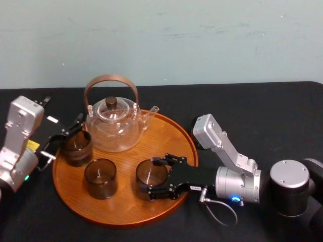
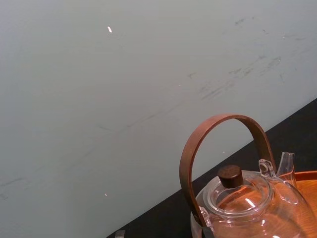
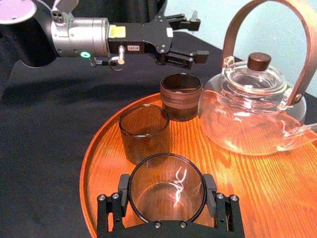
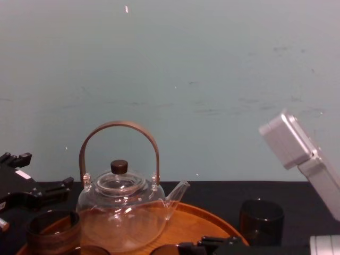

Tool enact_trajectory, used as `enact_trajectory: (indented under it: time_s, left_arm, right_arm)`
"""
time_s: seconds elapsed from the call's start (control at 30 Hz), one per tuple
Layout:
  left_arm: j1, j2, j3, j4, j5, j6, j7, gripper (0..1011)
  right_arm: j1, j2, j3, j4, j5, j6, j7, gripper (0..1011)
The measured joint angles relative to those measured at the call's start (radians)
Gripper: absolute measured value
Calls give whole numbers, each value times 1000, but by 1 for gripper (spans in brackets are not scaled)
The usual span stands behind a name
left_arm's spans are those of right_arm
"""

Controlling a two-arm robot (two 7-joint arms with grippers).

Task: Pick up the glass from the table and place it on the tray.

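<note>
With right gripper [image 3: 166, 184] clamped, holds the upright smoked glass [image 1: 151, 176] dead ahead, resting on the wooden tray [image 1: 126, 202], nearer than the spread-open left gripper [image 3: 197, 35].

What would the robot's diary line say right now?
right hand: grips smoky round glass on round orange-brown wooden tray | left hand: open near leftmost dark glass

Pale blue-green wall [image 1: 202, 40], faintly scuffed; black cloth-covered table [image 1: 282, 111] below it
</note>
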Motion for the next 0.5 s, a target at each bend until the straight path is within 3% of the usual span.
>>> enact_trajectory:
  time_s: [0.5]
  left_arm:
    - [0,0,0,0,0,0,0,1001]
  right_arm:
    - [-2,-10,3,20,-27,0,-11,904]
